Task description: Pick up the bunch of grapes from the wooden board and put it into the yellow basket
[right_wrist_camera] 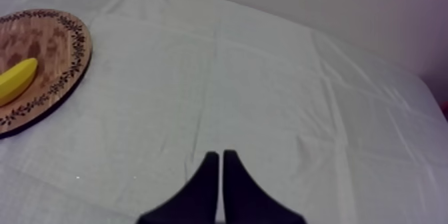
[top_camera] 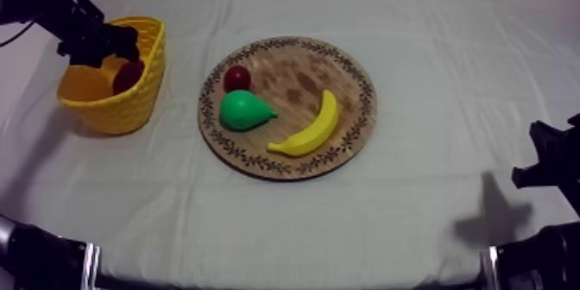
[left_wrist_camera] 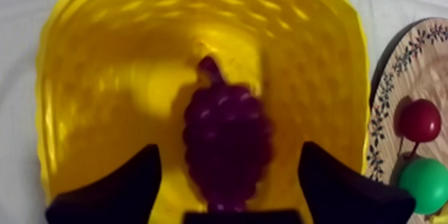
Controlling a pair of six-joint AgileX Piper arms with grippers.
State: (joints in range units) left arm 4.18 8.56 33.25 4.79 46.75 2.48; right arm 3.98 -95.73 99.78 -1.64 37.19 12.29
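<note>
Black jointed arms (top_camera: 52, 4), pale bands (top_camera: 89, 257) at bases; left gripper (left_wrist_camera: 228, 148), right gripper (right_wrist_camera: 221, 153), tapered black fingers (left_wrist_camera: 127, 187)

You have the basket (top_camera: 129, 108) at the left of the tabletop (top_camera: 414, 216), with the board (top_camera: 298, 78) near it on the right. The bunch of grapes (top_camera: 128, 76) lies in the basket. On the board, the small red fruit (top_camera: 237, 77) sits behind the pear (top_camera: 244, 110); the banana (top_camera: 311, 129) lies to their right.

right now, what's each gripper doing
Left gripper: open, straddling the bunch of grapes lying in the yellow basket.
Right gripper: shut on nothing, over the cloth.
</note>
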